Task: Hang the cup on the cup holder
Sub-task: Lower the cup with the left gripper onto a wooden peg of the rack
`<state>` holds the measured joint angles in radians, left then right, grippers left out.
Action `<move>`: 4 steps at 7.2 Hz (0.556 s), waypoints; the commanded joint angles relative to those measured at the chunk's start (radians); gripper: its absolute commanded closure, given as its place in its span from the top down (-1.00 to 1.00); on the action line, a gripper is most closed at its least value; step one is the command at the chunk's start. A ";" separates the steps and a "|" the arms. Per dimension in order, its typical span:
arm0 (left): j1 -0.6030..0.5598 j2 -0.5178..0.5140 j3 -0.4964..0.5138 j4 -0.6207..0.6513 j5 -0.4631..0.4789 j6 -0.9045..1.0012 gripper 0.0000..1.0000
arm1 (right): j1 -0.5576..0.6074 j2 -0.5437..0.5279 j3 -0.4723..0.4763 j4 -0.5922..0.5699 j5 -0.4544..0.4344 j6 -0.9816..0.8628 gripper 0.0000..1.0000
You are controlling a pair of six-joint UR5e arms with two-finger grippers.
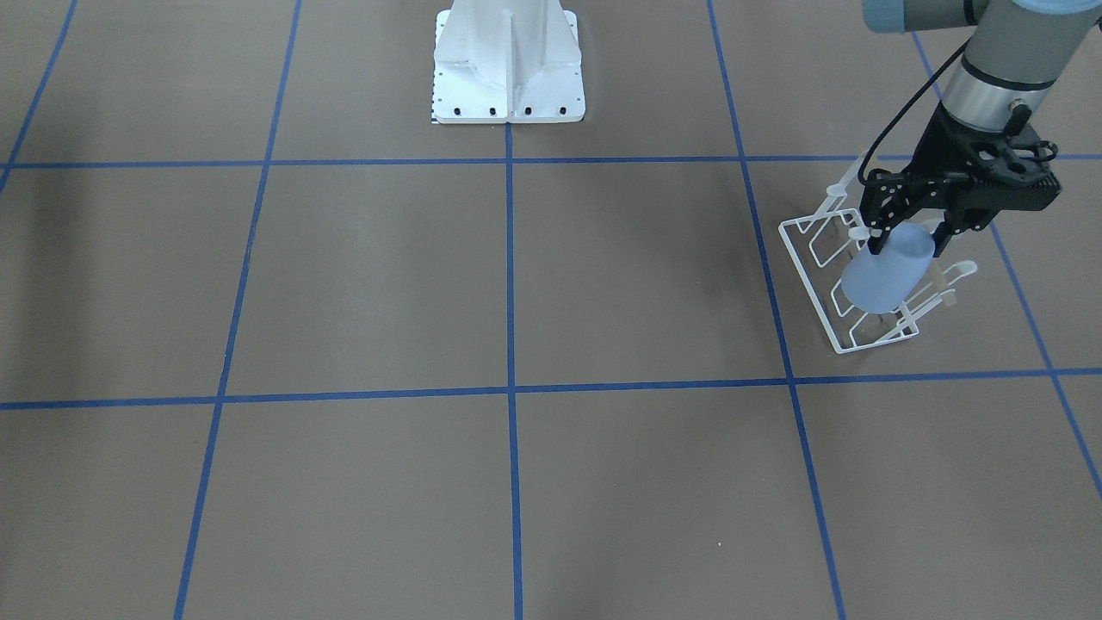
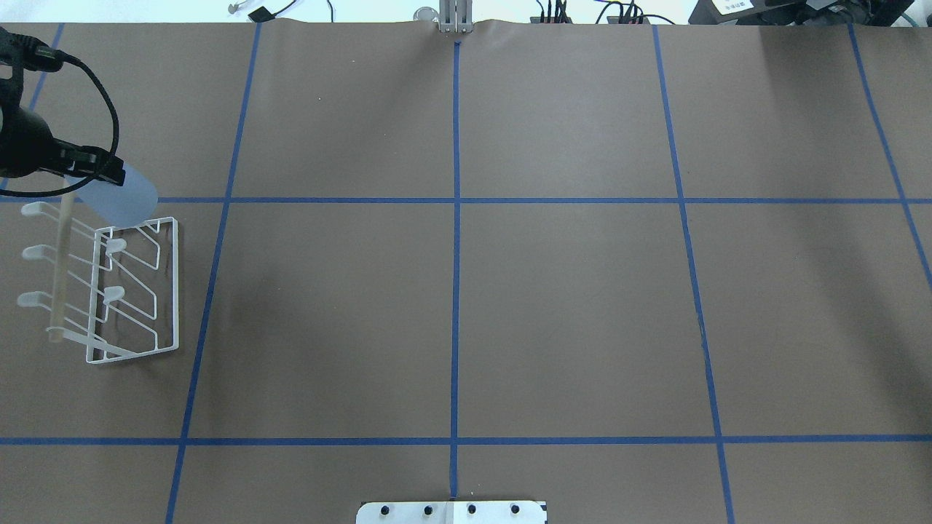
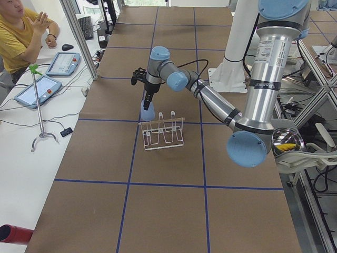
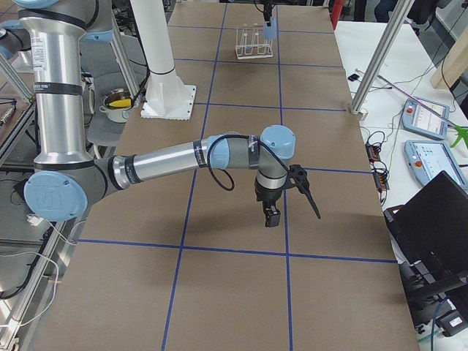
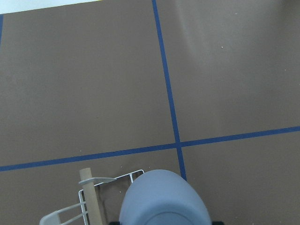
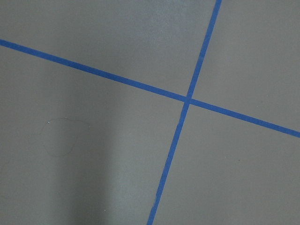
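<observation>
Cup (image 1: 887, 277), light blue and without a handle, hangs tilted from the left end effector (image 1: 908, 244). The two black fingers (image 1: 876, 245) of that end effector are closed onto the cup's bottom end, one at each side of the base. The cup's open mouth points down and away from the end effector, toward the brown counter (image 1: 516, 284).

Directly beneath the left end effector stands the cup holder (image 2: 111, 294). It is a white wire rack with a slanted frame, round-tipped prongs and a pale wooden rod (image 2: 58, 276) along its top. The cup lies over the end of the rack farthest from the robot, and its body overlaps the wires there in both the front and the overhead view. Whether it touches a prong or sits on one cannot be told.

In the left wrist view the cup fills the lower edge. The rod's end and a corner of the rack sit just beside it, and a crossing of blue tape lines (image 5: 178, 143) lies beyond.

Further right, well apart from the left end effector, the robot's white base plate (image 1: 508, 65) stands at the counter's edge.

The right end effector (image 4: 272, 216) hangs above the counter, far from cup and rack, pointing down. Its wrist view shows another crossing of tape lines below it. It appears only in a side view, so how far its fingers stand apart cannot be told.
</observation>
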<state>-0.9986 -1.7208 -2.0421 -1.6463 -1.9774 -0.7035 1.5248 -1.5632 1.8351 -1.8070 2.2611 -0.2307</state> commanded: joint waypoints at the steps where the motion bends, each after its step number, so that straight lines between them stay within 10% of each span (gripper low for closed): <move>1: 0.014 0.000 0.078 -0.082 0.000 -0.007 -1.00 | 0.000 0.000 0.000 0.000 0.000 0.001 1.00; 4: 0.040 0.001 0.112 -0.092 0.008 -0.005 -1.00 | 0.000 0.000 0.000 0.000 0.000 -0.001 1.00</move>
<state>-0.9714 -1.7198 -1.9441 -1.7345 -1.9735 -0.7087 1.5248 -1.5631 1.8347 -1.8071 2.2611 -0.2314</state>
